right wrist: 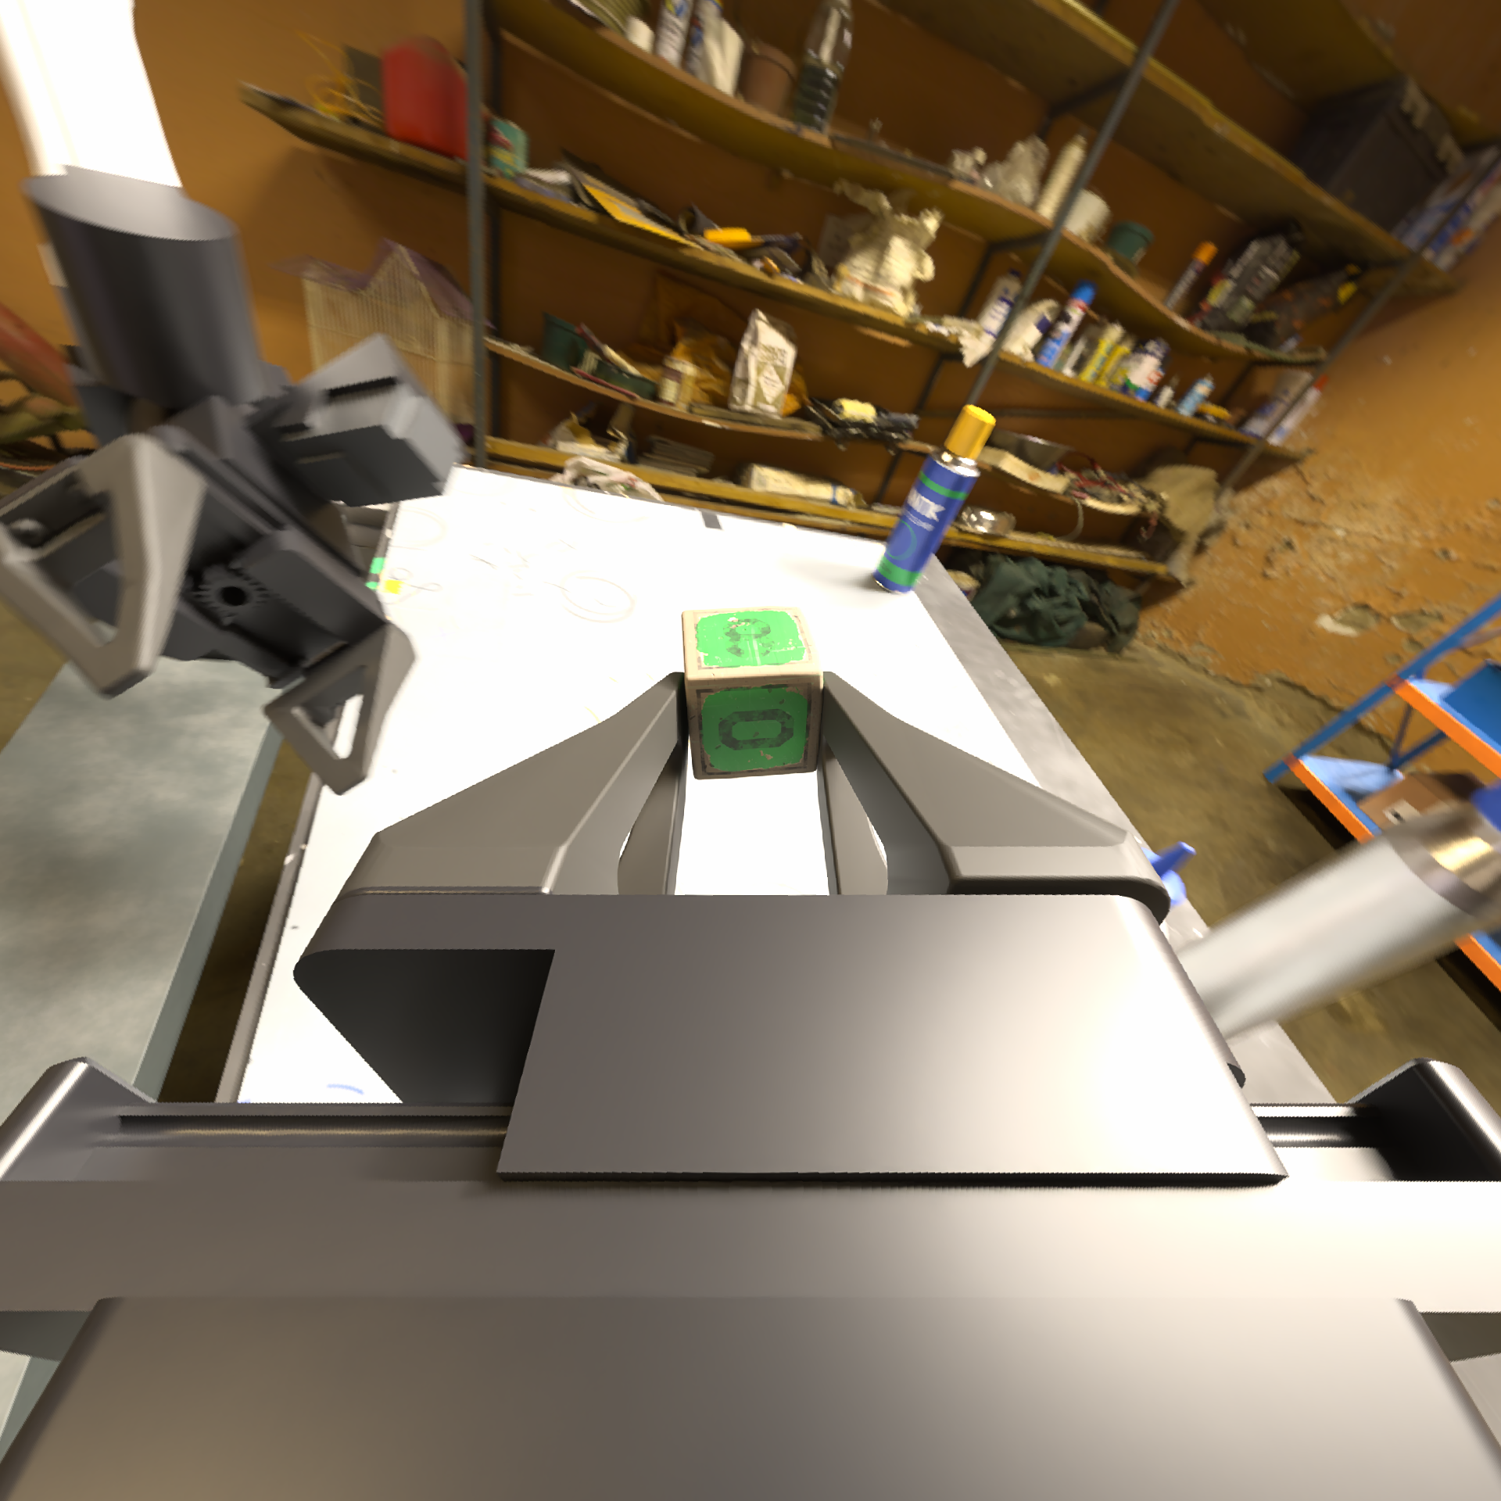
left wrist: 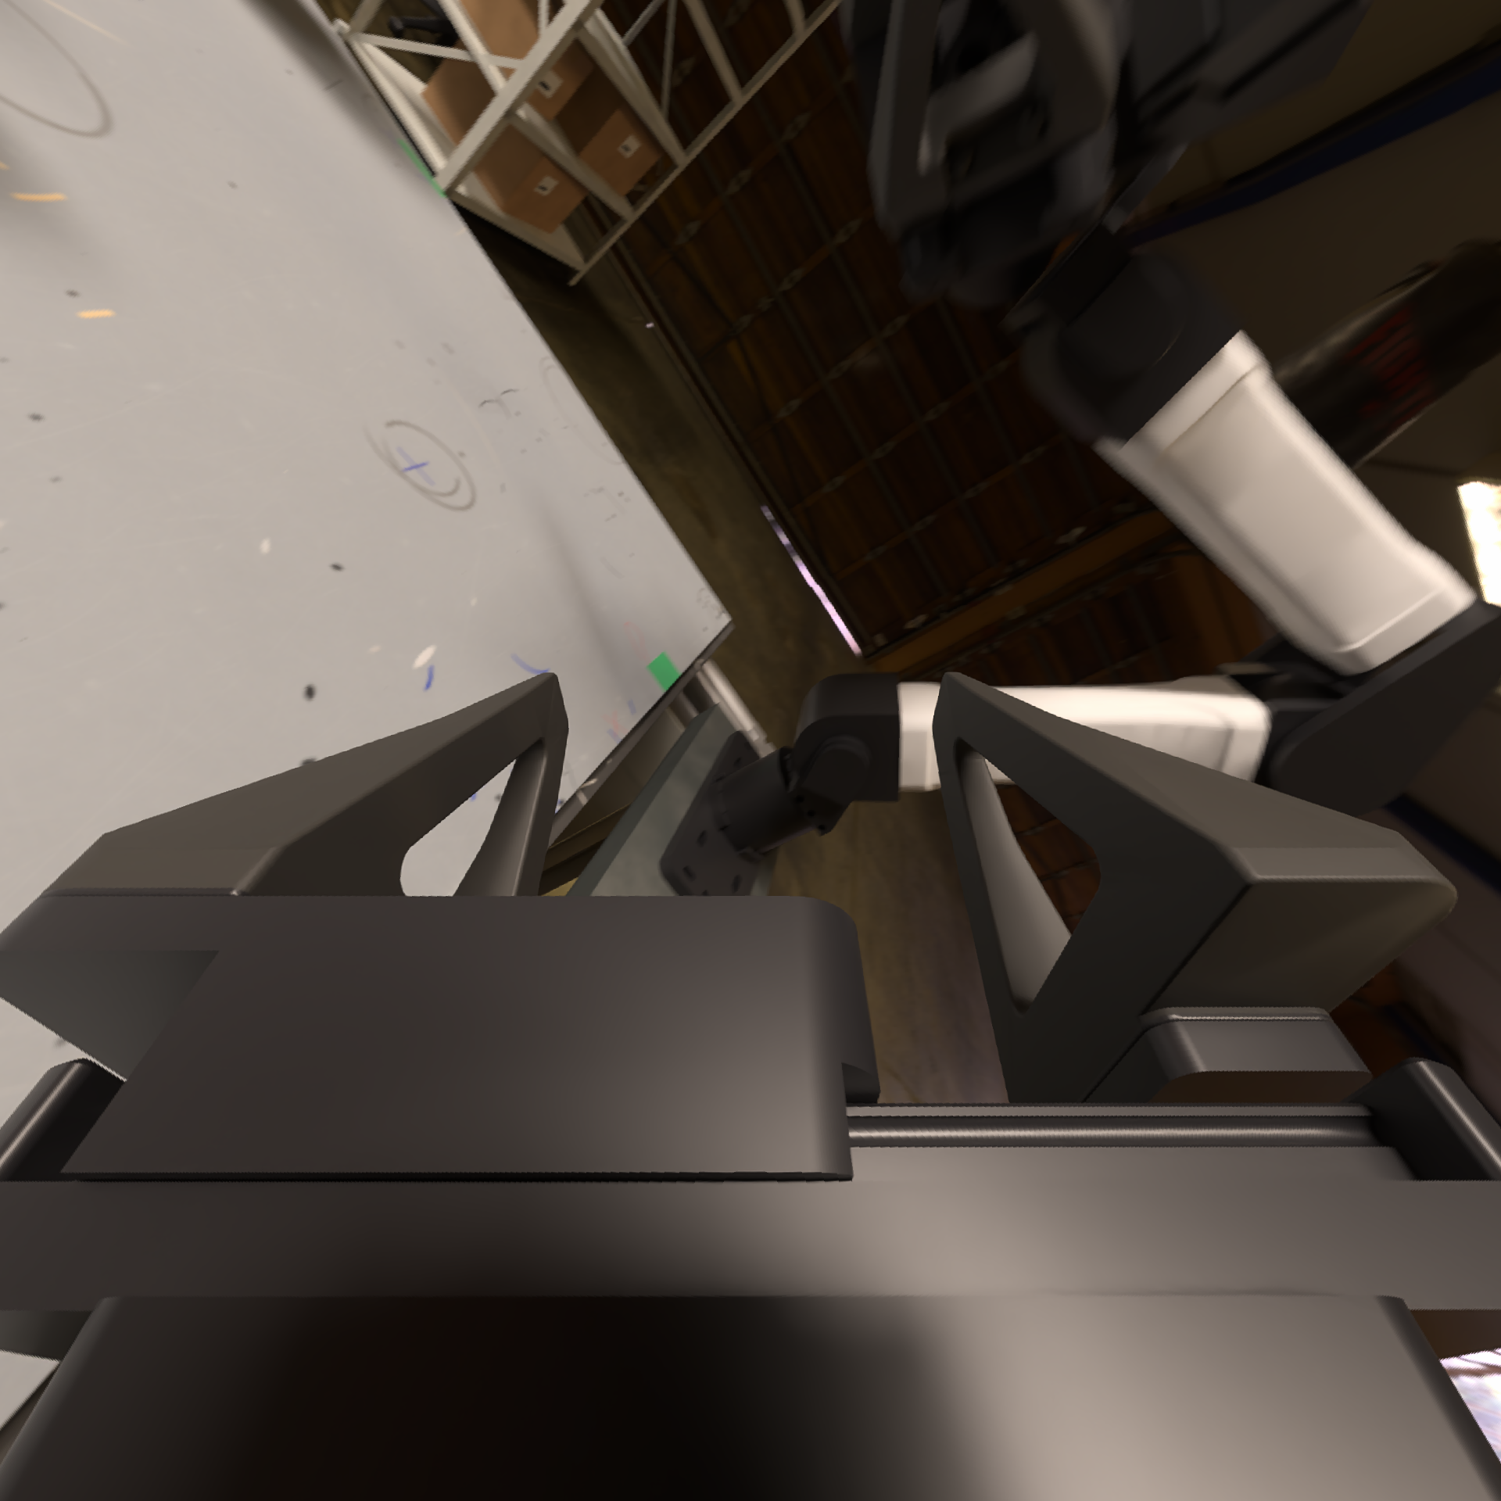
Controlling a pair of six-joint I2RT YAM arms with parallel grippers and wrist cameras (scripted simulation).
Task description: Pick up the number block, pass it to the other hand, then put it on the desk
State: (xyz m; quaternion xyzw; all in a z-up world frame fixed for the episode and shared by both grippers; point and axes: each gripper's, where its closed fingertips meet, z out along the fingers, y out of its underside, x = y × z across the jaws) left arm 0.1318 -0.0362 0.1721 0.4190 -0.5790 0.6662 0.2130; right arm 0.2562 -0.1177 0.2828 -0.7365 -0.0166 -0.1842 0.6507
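Observation:
The number block [right wrist: 751,702], a wooden cube with green faces, sits between the fingertips of my right gripper [right wrist: 751,715], which is shut on it and holds it above the white desk [right wrist: 520,585]. My left gripper [left wrist: 747,707] is open and empty, its fingers spread wide over the desk's edge [left wrist: 650,715]. The left gripper also shows in the right wrist view [right wrist: 219,601], raised at the left, apart from the block. The right arm [left wrist: 1267,520] shows in the left wrist view; the block does not show there.
A blue spray can with a yellow cap [right wrist: 934,503] stands near the desk's far right edge. Cluttered shelves [right wrist: 812,309] stand behind the desk. White racks with cardboard boxes [left wrist: 536,122] stand beyond the desk in the left wrist view.

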